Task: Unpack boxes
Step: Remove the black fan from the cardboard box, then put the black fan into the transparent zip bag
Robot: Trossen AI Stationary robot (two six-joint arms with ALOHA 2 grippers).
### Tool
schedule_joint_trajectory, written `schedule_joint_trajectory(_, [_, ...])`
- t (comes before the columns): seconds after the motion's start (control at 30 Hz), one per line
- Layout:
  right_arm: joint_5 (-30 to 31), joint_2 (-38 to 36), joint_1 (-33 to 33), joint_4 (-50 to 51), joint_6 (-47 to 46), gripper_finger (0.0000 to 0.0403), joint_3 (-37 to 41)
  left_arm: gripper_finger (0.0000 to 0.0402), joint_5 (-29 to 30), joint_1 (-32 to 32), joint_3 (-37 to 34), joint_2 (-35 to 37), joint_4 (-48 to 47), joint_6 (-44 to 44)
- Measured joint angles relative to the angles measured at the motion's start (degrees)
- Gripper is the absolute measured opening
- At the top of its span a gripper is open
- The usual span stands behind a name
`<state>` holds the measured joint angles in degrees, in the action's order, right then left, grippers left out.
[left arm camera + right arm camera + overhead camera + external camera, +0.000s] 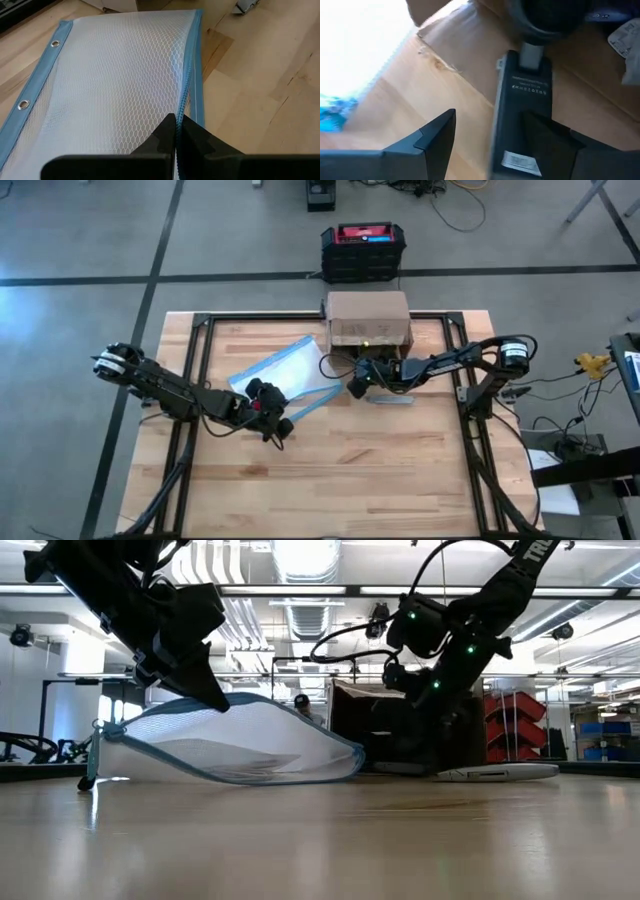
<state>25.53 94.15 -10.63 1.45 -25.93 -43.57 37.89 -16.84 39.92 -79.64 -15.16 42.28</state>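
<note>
The brown cardboard box [368,318] stands at the table's far edge, dark in the low view [365,725]. My right gripper [358,378] is open at its near side. Its fingers stand on either side of a black oblong device with a white label [520,115]. The device lies on brown cardboard [600,75]. A flat clear mesh pouch with a blue edge [282,372] lies left of the box. My left gripper [272,418] is shut on its near edge. My left gripper pinches the pouch's blue zipper edge [184,102] between its two fingers [200,140], coming from the near-left side. That edge is raised [215,700]; the pouch slopes down from it and its far edge [345,768] lies on the table. My right gripper: I cannot tell whether a finger [555,142] touches the black device.
A flat whitish strip [390,399] lies on the table just near of my right gripper, also seen in the low view [495,773]. A black-and-red plastic case [362,250] sits on the floor beyond the box. The table's near half is bare wood [370,470].
</note>
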Motion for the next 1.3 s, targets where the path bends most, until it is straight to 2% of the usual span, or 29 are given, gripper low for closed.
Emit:
schedule_joint_trajectory(0.13, [0.3,-0.7,0.3,0.0,-0.1,0.0213,0.0,0.0,0.0,0.0,0.0,0.0,0.0,0.0])
schedule_joint_trajectory(0.27, [3.1,-0.3,0.1,1.7,-2.5,0.0213,0.0,0.0,0.0,0.0,0.0,0.0,0.0,0.0])
schedule_joint_trajectory(0.7, [3.2,4.6,-0.3,1.5,-9.1,0.023,0.0,0.0,0.0,0.0,0.0,0.0,0.2,0.0])
schedule_joint_trajectory(0.8, [3.4,5.2,-0.2,1.4,-10.5,0.0219,-0.1,0.0,0.0,0.0,0.0,0.0,0.3,0.0])
schedule_joint_trajectory(0.97, [3.2,5.1,-0.2,1.4,-10.6,0.0178,-0.1,0.0,0.0,0.0,0.0,0.0,0.3,0.0])
schedule_joint_trajectory(1.13, [3.2,4.6,0.3,1.7,-10.6,0.0177,-0.1,0.0,0.0,0.0,0.0,0.0,0.3,-0.2])
schedule_joint_trajectory(1.3, [1.8,2.4,3.8,3.3,-10.9,0.0177,0.1,0.0,0.0,0.0,0.0,0.0,0.2,-0.2])
